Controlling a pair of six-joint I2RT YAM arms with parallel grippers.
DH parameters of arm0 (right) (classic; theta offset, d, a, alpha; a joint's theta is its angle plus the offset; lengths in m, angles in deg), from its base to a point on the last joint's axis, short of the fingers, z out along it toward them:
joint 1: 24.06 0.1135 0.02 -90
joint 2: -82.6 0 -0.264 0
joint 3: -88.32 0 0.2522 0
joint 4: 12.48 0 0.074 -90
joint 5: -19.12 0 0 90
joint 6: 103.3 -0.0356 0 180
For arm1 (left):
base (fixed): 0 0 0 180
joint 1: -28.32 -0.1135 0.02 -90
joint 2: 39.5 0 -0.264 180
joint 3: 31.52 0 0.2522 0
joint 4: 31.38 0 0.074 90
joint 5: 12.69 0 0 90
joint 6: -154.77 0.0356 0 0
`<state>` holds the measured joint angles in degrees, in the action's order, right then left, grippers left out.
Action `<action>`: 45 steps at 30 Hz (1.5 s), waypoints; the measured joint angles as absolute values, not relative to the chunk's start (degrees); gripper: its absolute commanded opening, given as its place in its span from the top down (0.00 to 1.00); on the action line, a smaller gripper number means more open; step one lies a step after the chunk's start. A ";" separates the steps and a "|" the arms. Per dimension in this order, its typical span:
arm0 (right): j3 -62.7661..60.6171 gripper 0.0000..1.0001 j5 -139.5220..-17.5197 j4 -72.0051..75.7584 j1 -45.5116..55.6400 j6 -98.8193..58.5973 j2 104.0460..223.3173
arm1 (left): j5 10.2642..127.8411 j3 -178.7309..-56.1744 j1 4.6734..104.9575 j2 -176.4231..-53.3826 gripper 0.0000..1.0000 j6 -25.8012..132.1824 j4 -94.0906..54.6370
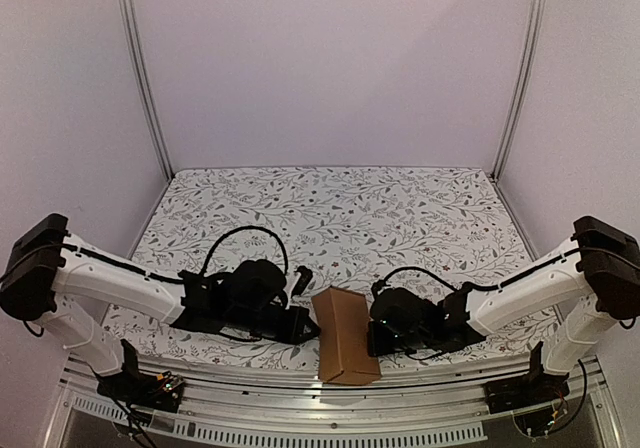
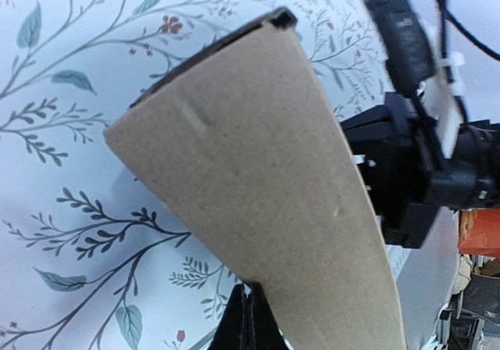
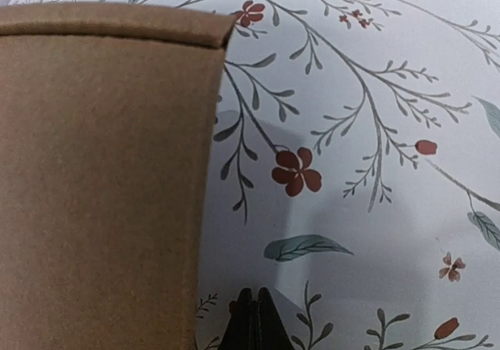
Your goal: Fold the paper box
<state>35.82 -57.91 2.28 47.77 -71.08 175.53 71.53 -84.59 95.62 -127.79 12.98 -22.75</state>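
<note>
The box (image 1: 345,335) lies at the near edge of the table (image 1: 420,208), long axis running near-to-far, between the left gripper (image 1: 303,324), clenched empty and aimed at its left flank, and the right gripper (image 1: 375,336), likewise clenched empty, just beside its right.

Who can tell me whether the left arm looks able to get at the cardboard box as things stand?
Probably yes: the left pincer, shut, sits right beside the box with nothing between them. It would need to open before gripping.
</note>
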 measured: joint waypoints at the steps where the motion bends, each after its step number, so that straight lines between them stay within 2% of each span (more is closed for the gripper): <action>1: 35.27 1.00 -58.54 2.45 47.05 -70.59 175.92 | 71.93 -84.31 95.60 -125.80 1.00 13.35 -22.75; 9: 27.73 1.00 -63.87 2.08 43.31 -65.28 181.43 | 73.08 -84.24 95.76 -116.25 1.00 15.78 -26.14; 22: 22.27 1.00 -65.12 5.90 40.36 -59.21 184.92 | 75.38 -83.89 95.69 -114.43 1.00 17.96 -23.62; 29: 21.24 1.00 -61.78 14.43 40.36 -54.62 175.85 | 75.99 -85.47 95.47 -111.22 1.00 22.38 -17.26; 36: 19.32 1.00 -61.21 15.98 40.36 -49.66 165.14 | 66.77 -86.06 95.43 -110.72 1.00 26.12 -17.09; 45: 16.17 1.00 -64.01 14.62 40.36 -44.83 163.70 | 57.17 -85.53 95.43 -114.76 1.00 28.15 -23.86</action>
<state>16.17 -64.01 14.62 40.36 -44.83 163.70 57.17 -85.53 95.43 -114.76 28.15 -23.86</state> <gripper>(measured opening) 0.005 0.003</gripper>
